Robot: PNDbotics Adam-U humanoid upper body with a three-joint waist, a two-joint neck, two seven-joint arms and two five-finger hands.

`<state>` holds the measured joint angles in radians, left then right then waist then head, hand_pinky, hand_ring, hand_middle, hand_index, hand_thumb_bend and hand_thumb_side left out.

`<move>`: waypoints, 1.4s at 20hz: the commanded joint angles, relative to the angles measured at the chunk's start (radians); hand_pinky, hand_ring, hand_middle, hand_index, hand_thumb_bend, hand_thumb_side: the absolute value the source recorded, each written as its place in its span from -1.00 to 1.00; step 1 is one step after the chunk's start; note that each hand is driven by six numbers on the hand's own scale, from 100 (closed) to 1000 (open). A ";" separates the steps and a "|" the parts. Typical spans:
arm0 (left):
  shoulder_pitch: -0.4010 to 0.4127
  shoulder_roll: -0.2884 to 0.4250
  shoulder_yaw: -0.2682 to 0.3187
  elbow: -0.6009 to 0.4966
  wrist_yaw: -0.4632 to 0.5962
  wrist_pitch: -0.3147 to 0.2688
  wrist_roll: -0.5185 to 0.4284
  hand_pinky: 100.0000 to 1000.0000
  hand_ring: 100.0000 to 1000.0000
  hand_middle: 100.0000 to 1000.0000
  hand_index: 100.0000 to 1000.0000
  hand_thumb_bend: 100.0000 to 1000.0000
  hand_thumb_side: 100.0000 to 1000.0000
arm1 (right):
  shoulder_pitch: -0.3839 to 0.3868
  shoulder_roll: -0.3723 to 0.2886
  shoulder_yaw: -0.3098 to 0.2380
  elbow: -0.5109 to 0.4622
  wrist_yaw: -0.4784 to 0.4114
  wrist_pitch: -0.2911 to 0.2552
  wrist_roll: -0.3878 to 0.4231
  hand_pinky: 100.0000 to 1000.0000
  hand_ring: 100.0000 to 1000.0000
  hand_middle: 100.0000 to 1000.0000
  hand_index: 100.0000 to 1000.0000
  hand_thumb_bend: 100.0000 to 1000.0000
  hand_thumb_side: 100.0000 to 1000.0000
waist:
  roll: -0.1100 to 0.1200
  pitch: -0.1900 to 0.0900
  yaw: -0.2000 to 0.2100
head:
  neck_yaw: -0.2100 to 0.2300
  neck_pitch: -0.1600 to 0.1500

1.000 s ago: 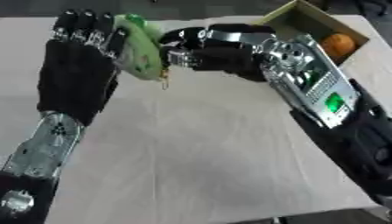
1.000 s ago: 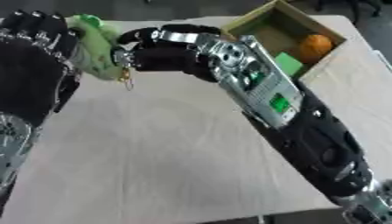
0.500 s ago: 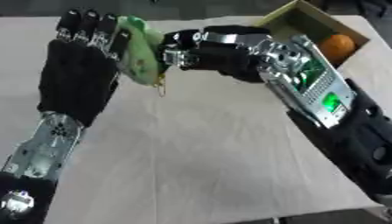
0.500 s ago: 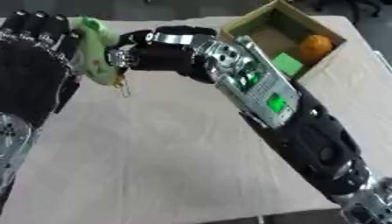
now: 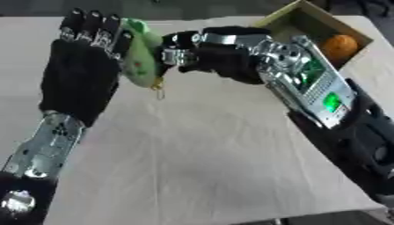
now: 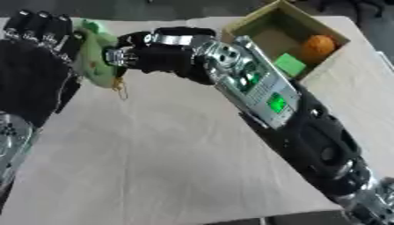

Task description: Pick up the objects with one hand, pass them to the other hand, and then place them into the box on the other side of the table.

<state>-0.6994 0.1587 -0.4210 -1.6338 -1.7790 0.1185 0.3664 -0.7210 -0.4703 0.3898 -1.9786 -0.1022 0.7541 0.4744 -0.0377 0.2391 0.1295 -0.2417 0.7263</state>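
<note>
1. Green and soft-looking, the toy (image 5: 141,57) hangs above the far left part of the table (image 5: 200,158), between the two hands; a small yellowish loop dangles from its lower end.
2. Its left side lies against the left hand (image 5: 85,66), its right side meets the fingertips of the right hand (image 5: 202,55).
3. Left hand: held upright with its back to the camera, fingers bent and close together, pointing away toward the far edge. The toy rests along its inner edge; whether the thumb is round the toy cannot be seen.
4. Left forearm: silver at the wrist, black lower down, it rises from the lower left corner.
5. Right hand: turned sideways, pointing left, with the fingers open and stretched out to the toy's side. They seem to touch it, though the contact is partly hidden.
6. Right arm: it comes in from the lower right, runs diagonally up across the table, and bends at the wrist toward the toy. Silver plates and small green lights show along the forearm.
7. Cardboard box (image 6: 265,24) stands open at the far right, well apart from the toy.
8. Inside it lie an orange ball (image 6: 317,45) and, just beside that, a green block (image 6: 289,64).
</note>
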 commanded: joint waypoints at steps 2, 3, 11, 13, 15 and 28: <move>-0.023 0.005 -0.008 -0.009 -0.007 -0.001 -0.007 -0.14 -0.08 -0.21 -0.10 -0.04 -1.00 | -0.016 -0.003 -0.003 -0.021 0.000 0.071 0.087 1.00 0.96 0.60 1.00 -1.00 0.38 | 0.001 -0.019 -0.002 | -0.002 -0.005; -0.023 0.005 -0.008 -0.009 -0.008 -0.001 -0.009 -0.14 -0.08 -0.22 -0.11 -0.04 -1.00 | -0.016 -0.003 -0.003 -0.021 0.004 0.068 0.086 1.00 0.96 0.60 1.00 -1.00 0.30 | 0.002 -0.019 -0.003 | -0.001 -0.006; -0.028 0.016 -0.012 -0.032 -0.028 -0.002 -0.035 -0.13 -0.08 -0.20 -0.11 -0.01 -1.00 | -0.018 -0.008 -0.008 -0.021 0.032 0.050 0.090 1.00 0.96 0.61 1.00 -1.00 -0.02 | 0.000 -0.022 -0.008 | -0.009 -0.003; -0.032 0.021 -0.013 -0.053 -0.032 -0.005 -0.049 -0.13 -0.08 -0.20 -0.11 -0.01 -1.00 | -0.022 -0.008 -0.009 -0.021 0.024 0.044 0.089 1.00 0.97 0.61 1.00 -1.00 0.03 | 0.001 -0.022 -0.008 | -0.008 -0.005; -0.032 0.025 -0.013 -0.066 -0.029 -0.007 -0.060 -0.13 -0.08 -0.20 -0.11 -0.01 -1.00 | -0.025 -0.013 -0.007 -0.021 0.017 0.038 0.087 1.00 0.96 0.61 1.00 -1.00 0.09 | 0.002 -0.023 -0.008 | -0.008 -0.005; -0.019 0.059 -0.013 -0.136 0.008 -0.007 -0.066 -0.14 -0.09 -0.21 -0.11 -0.03 -1.00 | -0.019 -0.038 -0.010 -0.021 0.000 0.042 0.073 1.00 0.97 0.60 1.00 -1.00 0.24 | 0.009 -0.022 -0.006 | -0.008 -0.013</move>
<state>-0.7033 0.2046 -0.4290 -1.7320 -1.7792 0.1135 0.2997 -0.7297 -0.4838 0.3890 -1.9844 -0.0946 0.7365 0.4922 -0.0309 0.2391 0.1235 -0.2481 0.7261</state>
